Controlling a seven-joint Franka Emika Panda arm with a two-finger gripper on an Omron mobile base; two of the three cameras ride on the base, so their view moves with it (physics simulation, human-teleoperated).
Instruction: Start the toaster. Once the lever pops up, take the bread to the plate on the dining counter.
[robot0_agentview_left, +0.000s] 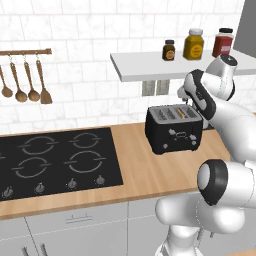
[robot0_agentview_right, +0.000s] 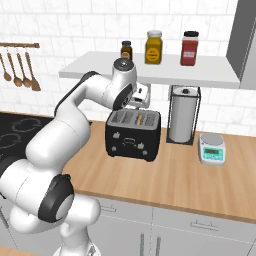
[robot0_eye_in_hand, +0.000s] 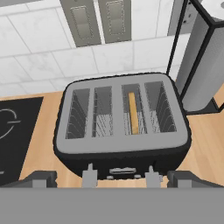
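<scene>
fingers: the gripper (robot0_eye_in_hand: 112, 179) stands wide apart, holding nothing
toaster: toaster (robot0_eye_in_hand: 120, 127) sits just ahead of and below the fingers
bread: bread (robot0_eye_in_hand: 133, 112) stands in the slot right of centre
levers: two grey levers (robot0_eye_in_hand: 89, 174) lie nearest the fingertips
advice: judged, press one fingertip squarely down on the lever serving the bread's slot

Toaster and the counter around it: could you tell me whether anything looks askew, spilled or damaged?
Nothing stands out. The toaster sits upright on the counter, and the bread stands straight in one slot.
</scene>
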